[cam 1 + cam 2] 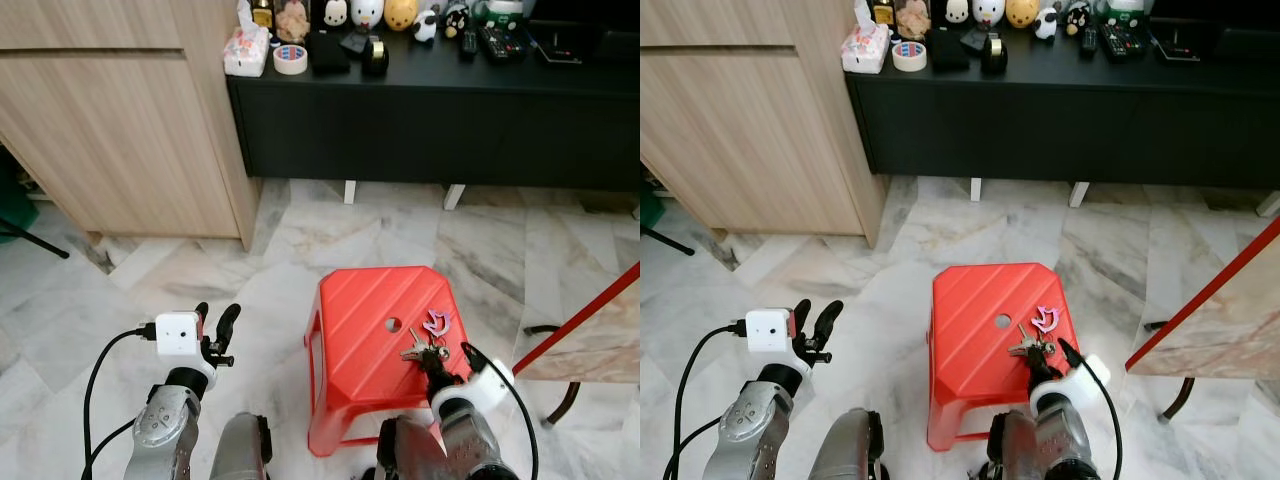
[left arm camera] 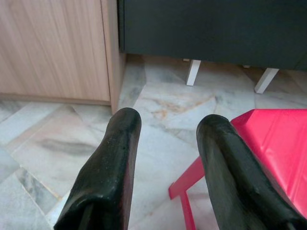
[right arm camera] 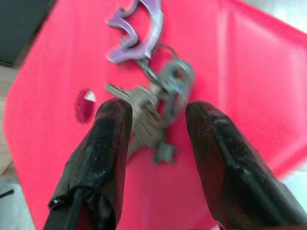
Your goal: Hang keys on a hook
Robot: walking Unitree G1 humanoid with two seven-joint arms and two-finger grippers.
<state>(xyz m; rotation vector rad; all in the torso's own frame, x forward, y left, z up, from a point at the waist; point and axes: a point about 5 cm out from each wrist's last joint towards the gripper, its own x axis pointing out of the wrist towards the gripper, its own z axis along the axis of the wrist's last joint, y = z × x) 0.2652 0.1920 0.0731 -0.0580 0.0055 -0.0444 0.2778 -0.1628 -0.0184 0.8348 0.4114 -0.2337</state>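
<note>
A bunch of silver keys (image 1: 425, 350) with a purple tag (image 1: 437, 323) lies on the right side of a red plastic stool (image 1: 370, 350). My right gripper (image 1: 436, 362) is open right at the keys, one finger on each side of them in the right wrist view, keys (image 3: 153, 115), purple tag (image 3: 139, 28). The fingers (image 3: 103, 158) do not hold them. My left gripper (image 1: 216, 327) is open, raised over the floor to the left of the stool, with nothing between its fingers (image 2: 108, 167).
A black low cabinet (image 1: 430, 110) with soft toys, a tape roll (image 1: 290, 58) and remotes stands ahead. A wooden cupboard (image 1: 110, 110) is at the left. A red-edged board (image 1: 585, 320) leans at the right. Marble floor lies between the stool and cabinet.
</note>
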